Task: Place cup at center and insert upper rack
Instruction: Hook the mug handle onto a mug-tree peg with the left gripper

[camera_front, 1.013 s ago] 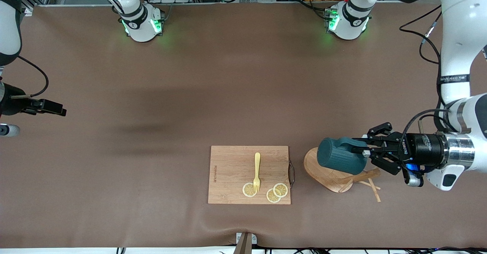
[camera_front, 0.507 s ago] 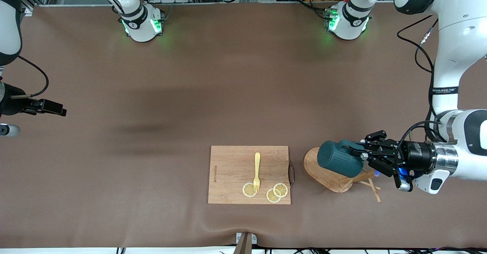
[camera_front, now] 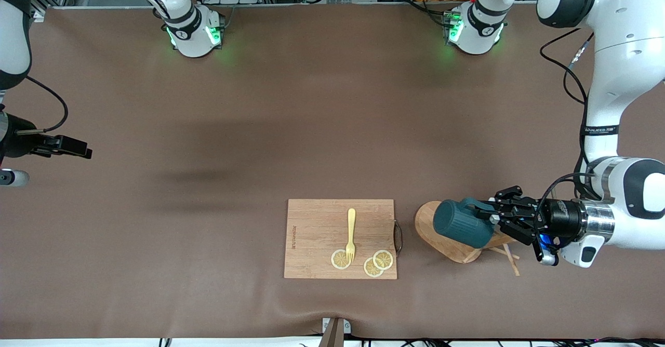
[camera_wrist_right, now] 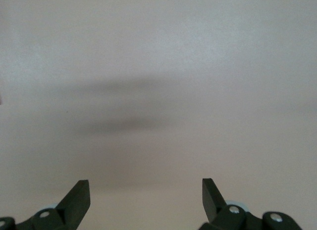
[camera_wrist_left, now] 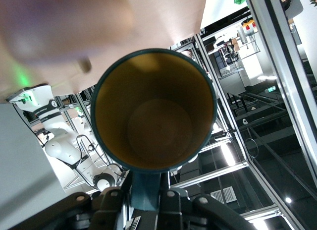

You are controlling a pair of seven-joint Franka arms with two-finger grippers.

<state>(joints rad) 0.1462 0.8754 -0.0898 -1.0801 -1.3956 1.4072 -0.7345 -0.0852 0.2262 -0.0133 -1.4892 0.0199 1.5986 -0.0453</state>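
Observation:
The cup (camera_front: 461,224), dark teal with a yellowish inside, hangs on its side over the upper rack (camera_front: 434,228). My left gripper (camera_front: 492,216) is shut on its handle. In the left wrist view the cup's mouth (camera_wrist_left: 154,108) faces the camera, and the handle (camera_wrist_left: 146,188) sits clamped in my left gripper (camera_wrist_left: 146,200). The rack stands upright on the cloth, its oval base partly hidden under the cup and its thin pegs (camera_front: 509,257) spread above it. My right gripper (camera_front: 78,150) waits open over the right arm's end of the table, holding nothing (camera_wrist_right: 146,195).
A rectangular wooden cutting board (camera_front: 317,222) lies beside the rack toward the right arm's end. It carries a yellow fork (camera_front: 351,231) and three lemon slices (camera_front: 383,259). Brown cloth covers the table.
My left gripper has brought the cup down a little, closer over the rack's base, and its forearm has swung round. The right arm has not moved.

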